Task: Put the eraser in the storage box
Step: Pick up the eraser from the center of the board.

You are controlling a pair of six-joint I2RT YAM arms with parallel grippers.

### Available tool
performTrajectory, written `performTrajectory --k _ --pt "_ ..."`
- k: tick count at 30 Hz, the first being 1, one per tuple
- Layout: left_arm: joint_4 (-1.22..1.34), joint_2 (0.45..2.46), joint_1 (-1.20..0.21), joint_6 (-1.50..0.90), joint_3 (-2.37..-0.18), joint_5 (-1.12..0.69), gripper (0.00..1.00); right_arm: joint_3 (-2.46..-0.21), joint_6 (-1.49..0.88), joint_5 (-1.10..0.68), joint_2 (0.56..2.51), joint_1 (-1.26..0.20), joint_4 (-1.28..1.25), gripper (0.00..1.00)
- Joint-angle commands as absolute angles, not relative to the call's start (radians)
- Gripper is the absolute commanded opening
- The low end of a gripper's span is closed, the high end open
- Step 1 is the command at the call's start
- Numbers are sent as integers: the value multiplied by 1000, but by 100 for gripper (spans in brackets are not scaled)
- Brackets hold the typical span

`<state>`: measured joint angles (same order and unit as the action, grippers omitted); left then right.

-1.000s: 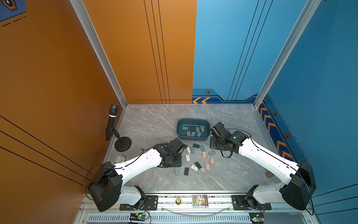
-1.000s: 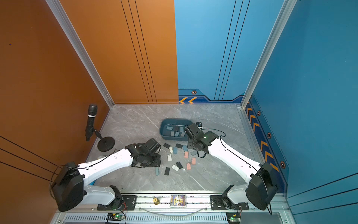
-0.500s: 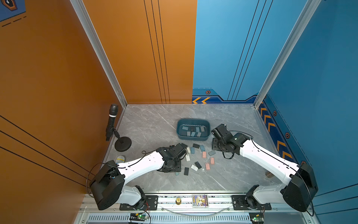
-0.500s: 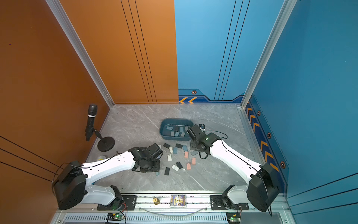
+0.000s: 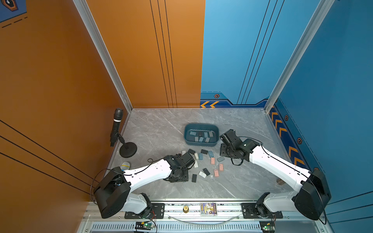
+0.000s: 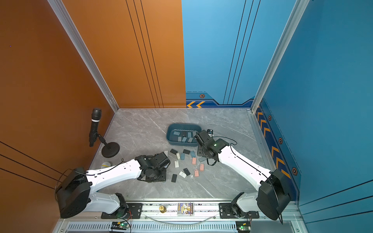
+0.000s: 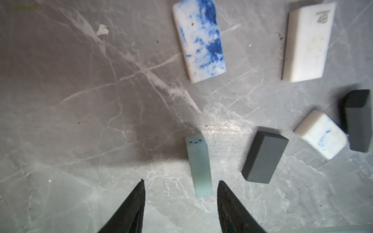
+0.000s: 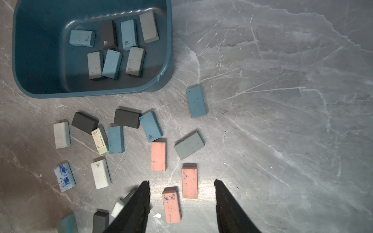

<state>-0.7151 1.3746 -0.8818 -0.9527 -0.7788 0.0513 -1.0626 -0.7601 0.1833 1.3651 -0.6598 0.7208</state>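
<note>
- Left tool (image 7: 180,187): fingers spread, gripping nothing. It is low over the grey worktop (image 7: 80,121), on the robot's side of the storage box (image 5: 199,143) and well apart from it.
- Pale aqua eraser (image 7: 199,165): lies on the worktop with one end reaching in between the left tool's tips, touching neither.
- Right tool (image 8: 181,184): fingers spread and empty, above the pink erasers (image 8: 158,156), near the box's right-hand corner on the robot's side.
- Storage box (image 8: 40,40): rests on the worktop in both top views (image 6: 181,143). Seven boxed erasers (image 8: 112,64) lie flat on its floor.
- Loose erasers (image 5: 201,157): black, blue, grey, white and pink, scattered on the worktop from just beside the box's robot-side wall outward to the left tool.
</note>
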Motion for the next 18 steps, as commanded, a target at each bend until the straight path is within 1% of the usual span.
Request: performTrajectory --k 1,18 --pt "-741 1375 -899 -980 -763 80 58 -1047 -770 173 1379 -654 711 53" --pt "-741 1433 -926 -1003 -759 100 57 -1029 -776 167 1366 -652 701 53"
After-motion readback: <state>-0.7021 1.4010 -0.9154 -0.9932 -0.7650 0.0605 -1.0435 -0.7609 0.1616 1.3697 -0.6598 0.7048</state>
